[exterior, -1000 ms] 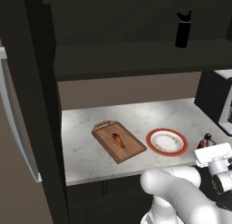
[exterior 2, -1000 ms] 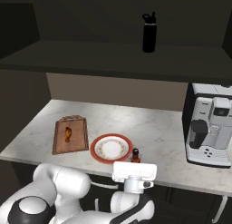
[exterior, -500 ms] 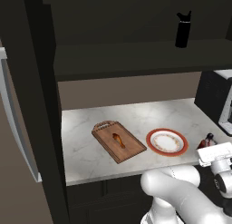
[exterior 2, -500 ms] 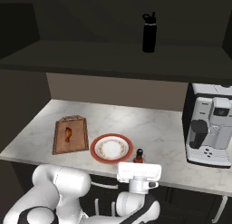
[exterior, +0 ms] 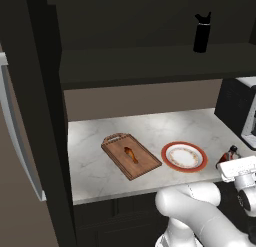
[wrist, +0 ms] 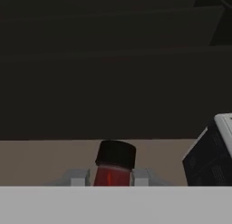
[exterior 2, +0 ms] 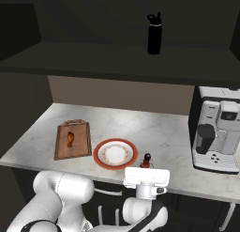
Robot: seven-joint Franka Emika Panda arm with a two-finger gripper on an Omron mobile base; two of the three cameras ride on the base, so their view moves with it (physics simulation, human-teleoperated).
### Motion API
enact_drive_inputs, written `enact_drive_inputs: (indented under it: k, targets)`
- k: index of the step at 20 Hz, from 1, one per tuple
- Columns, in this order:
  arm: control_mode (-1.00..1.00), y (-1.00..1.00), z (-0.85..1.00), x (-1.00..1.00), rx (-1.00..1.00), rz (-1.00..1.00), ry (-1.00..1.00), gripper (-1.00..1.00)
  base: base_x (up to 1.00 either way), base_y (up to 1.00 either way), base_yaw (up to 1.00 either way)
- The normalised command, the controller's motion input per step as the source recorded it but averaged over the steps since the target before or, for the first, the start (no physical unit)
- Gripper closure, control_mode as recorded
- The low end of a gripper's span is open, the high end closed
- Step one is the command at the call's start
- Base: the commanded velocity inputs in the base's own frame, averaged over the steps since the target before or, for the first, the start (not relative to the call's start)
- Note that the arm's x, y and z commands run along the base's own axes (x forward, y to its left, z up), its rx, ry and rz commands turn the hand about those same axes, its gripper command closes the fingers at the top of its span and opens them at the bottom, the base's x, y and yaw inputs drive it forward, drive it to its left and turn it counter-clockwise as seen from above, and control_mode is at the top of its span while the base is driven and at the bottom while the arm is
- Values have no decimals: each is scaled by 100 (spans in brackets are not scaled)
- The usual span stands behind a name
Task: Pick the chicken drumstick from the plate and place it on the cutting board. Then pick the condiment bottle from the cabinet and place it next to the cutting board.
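Setting: marble counter (exterior 2: 154, 132) is seen under a dark cabinet (exterior 2: 117, 62), its long shelf running above the whole counter.
Cabinet shelf: a tall black bottle (exterior 2: 154, 33) is stood upright on it, above and behind the plate, toward the coffee machine's side.
Coffee machine: a black-and-white appliance (exterior 2: 216, 130) is placed at the counter's end, well apart from the plate, on the side away from the cutting board.
Cutting board: the brown board (exterior: 131, 155) is laid flat just beside the plate, its looped handle turned toward the back wall.
Plate: the red-rimmed plate (exterior: 184, 156) is set near the counter's front edge, between the cutting board and the condiment bottle.
Chicken drumstick: the orange-brown piece (exterior: 130, 154) is laid on the cutting board, about mid-board.
Condiment bottle: the red bottle (wrist: 112, 164) with a dark cap is held upright near the plate, on the side away from the cutting board, at the counter's front edge; whether its base is touching the counter cannot be told.
Gripper: the gripper (wrist: 109, 177) is closed around the red body of the condiment bottle, one finger seen at each side below the cap.
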Motion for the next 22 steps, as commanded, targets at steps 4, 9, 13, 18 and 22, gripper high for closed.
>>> enact_drive_inputs:
  k: [4,9,13,18,22]
  targets:
    - [-100,-3,-17,3,0,0,0,100,0,0,0]
    - [-100,0,-24,0,0,0,0,100,0,0,0]
    - [-100,3,-31,0,0,0,-1,100,0,0,0]
    - [-100,6,-29,0,-1,0,-1,100,0,0,0]
    - [-100,11,-29,0,-2,0,0,100,0,0,0]
